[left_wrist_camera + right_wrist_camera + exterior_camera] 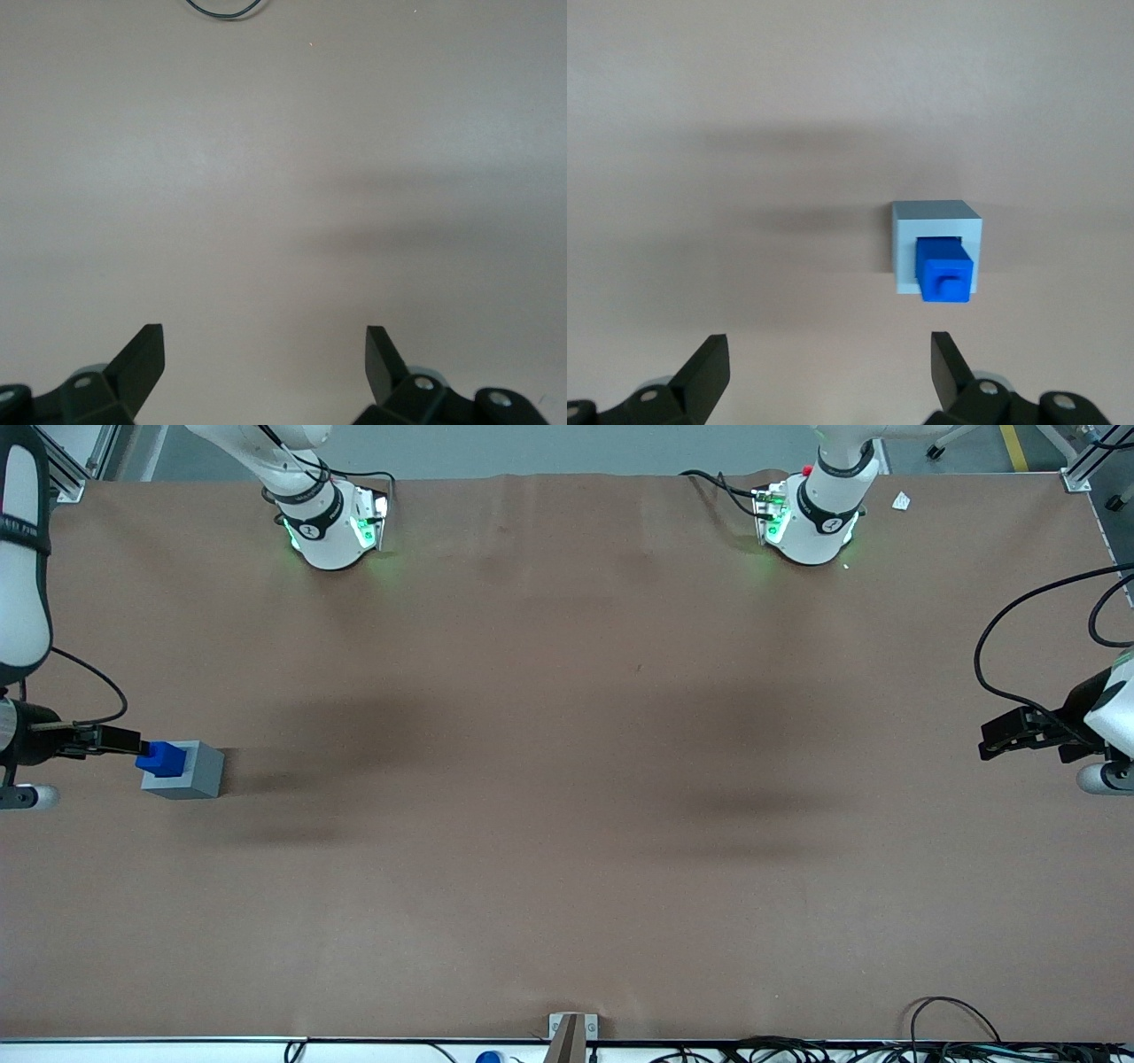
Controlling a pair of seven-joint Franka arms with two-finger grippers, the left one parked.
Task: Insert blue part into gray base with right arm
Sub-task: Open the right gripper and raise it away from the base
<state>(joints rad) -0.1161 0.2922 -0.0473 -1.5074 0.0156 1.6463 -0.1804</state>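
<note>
The blue part (946, 275) already sits in the gray base's (936, 221) recess, below the open, empty gripper (828, 367), so insertion looks essentially finished.

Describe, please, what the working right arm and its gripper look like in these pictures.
The right arm is white and rounded, with a black band near its upper end; any lettering is too small to read. A thin black cable loops from it toward the wrist. Its gripper is black, beside the blue part. In the right wrist view its jaws are two black wedge-shaped fingers on black mounts with small silver screws.
</note>
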